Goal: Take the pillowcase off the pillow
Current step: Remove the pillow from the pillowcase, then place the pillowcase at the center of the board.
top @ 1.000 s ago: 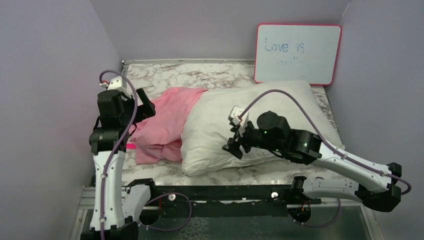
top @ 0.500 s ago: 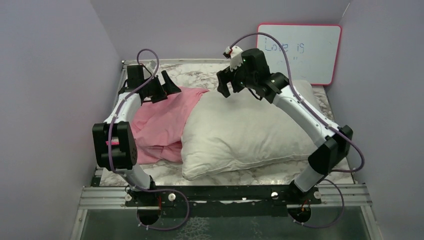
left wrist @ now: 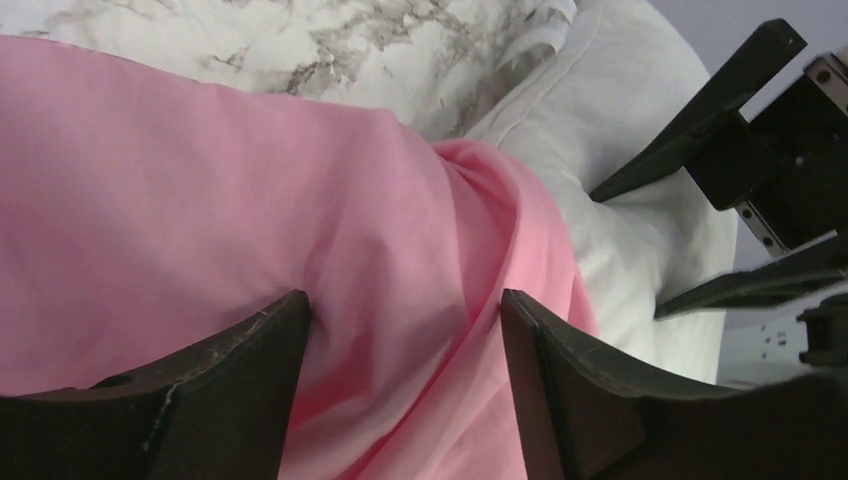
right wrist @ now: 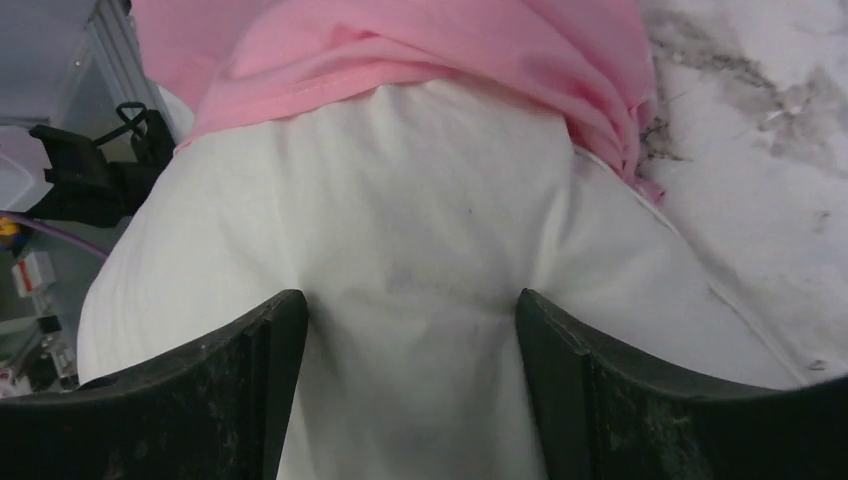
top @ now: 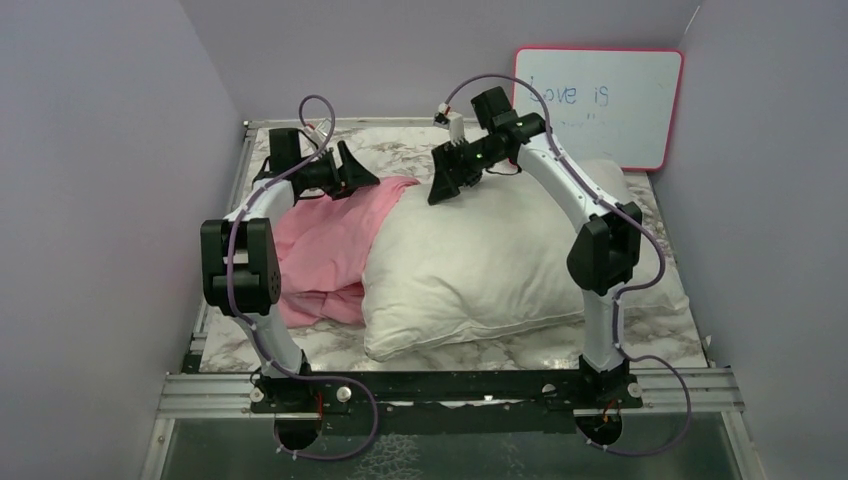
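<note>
The pink pillowcase [top: 320, 245] lies bunched on the left, still covering the left end of the white pillow [top: 490, 260]. My left gripper [top: 358, 178] is at the pillowcase's far edge. In the left wrist view it [left wrist: 405, 300] stands open, its fingertips [left wrist: 250, 340] pressed into the pink pillowcase [left wrist: 200, 200], with a fold of fabric between them. My right gripper [top: 440, 185] is over the pillow's far left corner. Seen from the right wrist, it [right wrist: 412, 298] is open too, and its tips dent the pillow [right wrist: 400, 200] just below the pillowcase's hem [right wrist: 400, 40].
A red-framed whiteboard [top: 597, 105] leans against the back wall at the right. The marble tabletop [top: 400, 150] shows beyond the pillow. Grey walls close in on both sides. A metal rail [top: 450, 385] runs along the near edge.
Both arms swung from the near side to the far end of the table. The left gripper came down onto the pillowcase's far edge, and the right one onto the pillow's far left corner.
</note>
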You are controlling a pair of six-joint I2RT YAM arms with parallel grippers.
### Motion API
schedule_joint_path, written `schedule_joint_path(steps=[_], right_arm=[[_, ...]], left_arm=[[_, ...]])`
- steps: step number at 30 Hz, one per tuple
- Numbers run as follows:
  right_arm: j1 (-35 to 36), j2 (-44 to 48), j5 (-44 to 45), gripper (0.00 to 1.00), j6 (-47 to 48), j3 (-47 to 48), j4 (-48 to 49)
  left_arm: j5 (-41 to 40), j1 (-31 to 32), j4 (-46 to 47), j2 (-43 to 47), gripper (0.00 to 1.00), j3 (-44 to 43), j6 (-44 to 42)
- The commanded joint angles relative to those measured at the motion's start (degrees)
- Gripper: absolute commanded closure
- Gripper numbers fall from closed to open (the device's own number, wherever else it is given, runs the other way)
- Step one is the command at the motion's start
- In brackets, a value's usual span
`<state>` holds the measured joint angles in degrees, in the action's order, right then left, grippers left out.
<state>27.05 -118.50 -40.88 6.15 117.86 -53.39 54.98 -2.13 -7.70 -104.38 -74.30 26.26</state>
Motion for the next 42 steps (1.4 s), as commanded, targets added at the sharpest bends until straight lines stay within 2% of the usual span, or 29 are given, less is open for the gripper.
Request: schedule_joint_path(steps=[1,4,5,7,8,9,14,20,26,29,31,35,39,41,42], right_arm=[[0.51,-2.33,-6.81,0.32,3.01,-1.49,-7.23],[0.47,-0.53,-1.66,0.71,1.28,-3.83,-4.48],[0.46,0.51,0.96,0.80,0.17,-4.81,-2.71],[0.47,2.17,7.30,0.92,-1.06,-5.82,-1.02],[0.46,3.34,10.21,0.98,-1.26,-6.22,-0.60],[0.47,4.19,12.73,0.99,-1.42,-6.81,-0.23],[0.14,9.59,22.98,0.99,-2.69,-11.68,3.13],[-2.05,15.08,31.71,0.99,-5.74,-14.72,9.53],[-3.98,16.43,33.94,0.99,-5.98,-12.02,12.13],[-4.02,15.73,31.45,0.99,-5.88,-11.17,11.60],[-4.02,15.37,29.52,0.99,-5.88,-11.88,11.89],[-3.98,13.45,25.62,0.99,-8.18,-10.47,10.35],[-3.98,12.28,22.82,0.99,-9.90,-9.52,10.44],[-3.88,12.04,20.76,0.99,-9.73,-8.29,10.66],[-3.93,11.82,19.35,0.99,-9.59,-7.37,10.58]], left_arm=[[9.88,-0.06,-0.43,-1.00,0.38,2.16,-4.78],[9.39,0.02,-4.10,-0.81,0.67,1.86,-8.38],[7.27,-0.03,-6.62,-0.56,0.75,1.16,-9.99],[1.23,-0.13,-11.29,0.45,0.92,-0.57,-12.80],[-2.00,-0.52,-12.48,1.38,0.97,-1.20,-12.98],[-4.93,-1.07,-12.84,2.45,1.00,-1.54,-12.89],[-16.13,-7.51,-13.15,8.79,1.00,-3.90,-10.29],[-25.64,-16.07,-16.74,12.67,1.00,-10.08,-9.97],[-31.79,-21.03,-21.82,16.12,1.00,-12.55,-13.60],[-30.86,-22.12,-21.76,17.95,1.00,-11.88,-16.02],[-26.12,-22.13,-21.80,17.04,1.00,-11.39,-17.25],[-21.78,-21.89,-21.49,14.08,1.00,-10.93,-15.57],[-14.67,-18.08,-24.34,10.00,0.81,-13.54,-18.78],[-17.81,-13.90,-29.38,7.47,0.60,-15.75,-21.47],[-21.62,-11.75,-30.74,6.82,0.46,-15.99,-22.36]])
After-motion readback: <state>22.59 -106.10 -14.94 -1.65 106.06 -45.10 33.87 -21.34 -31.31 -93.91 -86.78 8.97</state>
